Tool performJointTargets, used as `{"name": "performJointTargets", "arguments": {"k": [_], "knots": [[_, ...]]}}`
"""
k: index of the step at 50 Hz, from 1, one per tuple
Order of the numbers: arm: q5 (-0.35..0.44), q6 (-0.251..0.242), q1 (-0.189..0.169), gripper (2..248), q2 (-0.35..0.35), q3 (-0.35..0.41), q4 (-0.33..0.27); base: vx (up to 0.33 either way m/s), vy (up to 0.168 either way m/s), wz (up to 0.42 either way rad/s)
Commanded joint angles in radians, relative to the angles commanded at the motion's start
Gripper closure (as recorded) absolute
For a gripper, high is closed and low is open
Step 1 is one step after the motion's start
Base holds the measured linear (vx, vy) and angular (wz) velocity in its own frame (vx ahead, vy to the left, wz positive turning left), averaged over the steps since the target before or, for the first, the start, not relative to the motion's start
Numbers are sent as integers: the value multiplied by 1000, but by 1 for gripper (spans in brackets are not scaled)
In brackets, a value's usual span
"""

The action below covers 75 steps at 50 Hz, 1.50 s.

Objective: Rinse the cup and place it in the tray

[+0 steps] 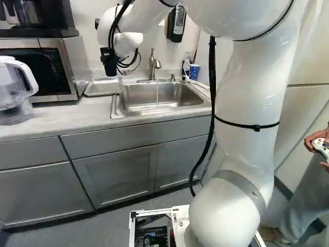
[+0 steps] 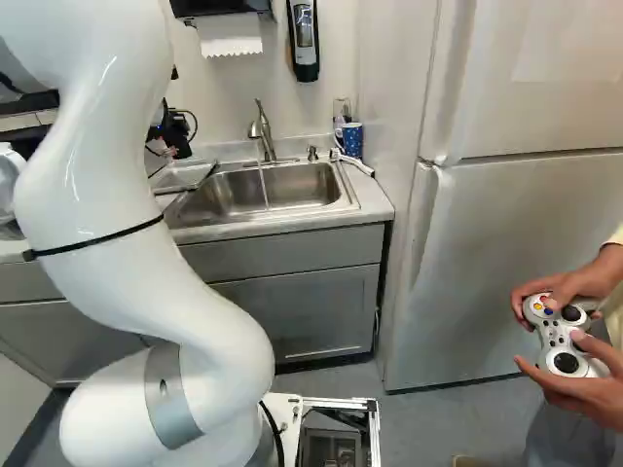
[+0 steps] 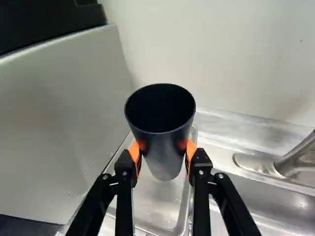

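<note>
Cup (image 3: pixel 165 160), dark, clamped in gripper (image 3: pixel 164 149), its base toward the tray (image 1: pixel 102 87), upper left of left base view.

No text, label, brand, number or sign can be read anywhere.

1 dk tapered cup (image 3: pixel 164 160), mouth up, above 1 shallow rect. metal tray (image 3: pixel 155 204)

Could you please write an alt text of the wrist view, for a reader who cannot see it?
Black gripper holding a dark cup between its two orange pads, above a shallow tray. The tray lies between the grey side of a microwave and a metal sink with a faucet.
</note>
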Motion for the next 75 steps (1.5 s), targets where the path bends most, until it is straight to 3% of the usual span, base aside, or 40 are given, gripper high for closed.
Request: {"name": "performJointTargets", "arguments": {"k": [62,63,67,68,73,74,75], "knots": [[0,0,0,135,-67,30,0,0,0,0],[0,0,0,105,-67,30,0,0,0,0],[0,0,0,105,-67,30,0,0,0,0],[0,0,0,71,-67,30,0,0,0,0],[0,0,0,71,-67,30,0,0,0,0],[0,0,0,36,-67,30,0,0,0,0],[0,0,0,36,-67,30,0,0,0,0]]}}
